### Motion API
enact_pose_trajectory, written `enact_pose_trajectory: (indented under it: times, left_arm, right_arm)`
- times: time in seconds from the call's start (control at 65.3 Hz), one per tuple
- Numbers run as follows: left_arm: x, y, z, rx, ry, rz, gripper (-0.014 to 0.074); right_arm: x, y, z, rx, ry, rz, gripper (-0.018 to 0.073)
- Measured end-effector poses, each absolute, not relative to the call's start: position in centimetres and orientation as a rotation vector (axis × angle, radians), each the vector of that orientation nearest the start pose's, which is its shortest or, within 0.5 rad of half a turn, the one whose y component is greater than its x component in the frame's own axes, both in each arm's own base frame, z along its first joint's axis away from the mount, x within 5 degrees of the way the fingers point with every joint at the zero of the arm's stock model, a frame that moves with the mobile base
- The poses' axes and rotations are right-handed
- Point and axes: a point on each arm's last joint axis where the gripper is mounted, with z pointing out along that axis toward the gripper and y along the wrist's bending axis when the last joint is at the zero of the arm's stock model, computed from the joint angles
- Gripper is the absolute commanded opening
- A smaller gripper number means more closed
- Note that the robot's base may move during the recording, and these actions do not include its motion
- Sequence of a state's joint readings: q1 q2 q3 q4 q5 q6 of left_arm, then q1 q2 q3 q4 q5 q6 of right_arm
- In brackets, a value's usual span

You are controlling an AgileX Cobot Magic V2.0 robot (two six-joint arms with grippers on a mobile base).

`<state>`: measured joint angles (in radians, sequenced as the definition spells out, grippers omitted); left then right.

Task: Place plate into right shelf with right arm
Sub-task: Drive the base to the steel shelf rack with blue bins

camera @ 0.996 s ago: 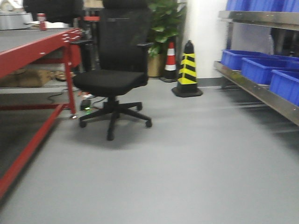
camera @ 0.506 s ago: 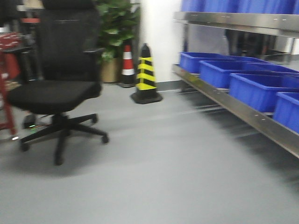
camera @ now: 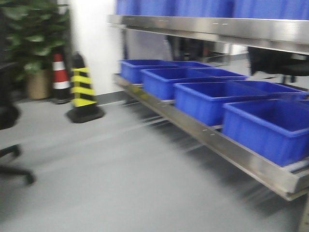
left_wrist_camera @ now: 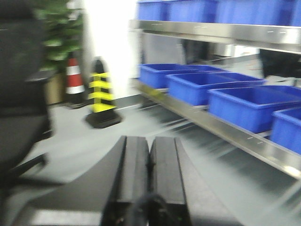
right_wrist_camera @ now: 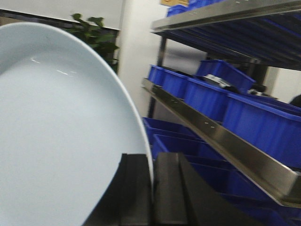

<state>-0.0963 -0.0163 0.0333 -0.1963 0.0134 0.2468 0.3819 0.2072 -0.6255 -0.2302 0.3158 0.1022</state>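
Exterior front-facing view: the right shelf fills most of what we see, a run of stainless rails slanting away from us. A row of blue bins sits on the lower level and more are on the one above. The grey floor lies in front of it. At the far left are the edge of a black office chair, a potted plant, a yellow-and-black cone and a red-and-white cone.

The plate is not on the shelf yet. In the right wrist view it stands tilted on edge, beside the shelf and clear of its rails. The right gripper has its jaws pinched on the lower rim. The left gripper carries nothing, with its jaws pressed together down a thin seam.

We judge the step in hand to be the approach to the shelf. Every view is smeared sideways, so we would let the base settle square to the shelf before reaching. The bins take up most of the lower level, so we would pick the target spot first. A bin's open top or a bare stretch of shelf between rails would serve. We would then level the plate and bring it in under the upper rail without clipping it. The jaws should part only once the plate rests flat, because a glossy rim in a narrow pinch may slip.

We can read no brand, label or writing. A yellow patch high in the right wrist view is too blurred to make out.
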Motion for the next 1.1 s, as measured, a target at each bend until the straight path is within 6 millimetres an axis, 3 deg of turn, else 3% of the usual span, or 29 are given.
enact_pose_trajectory:
  times: [1.103]
  left_arm:
    - [5.62,-0.57,20.16,0.113,1.510,-0.039,-0.0047]
  right_arm:
    - [2.96,0.49,37.73,-0.282,1.347,0.173,0.0054]
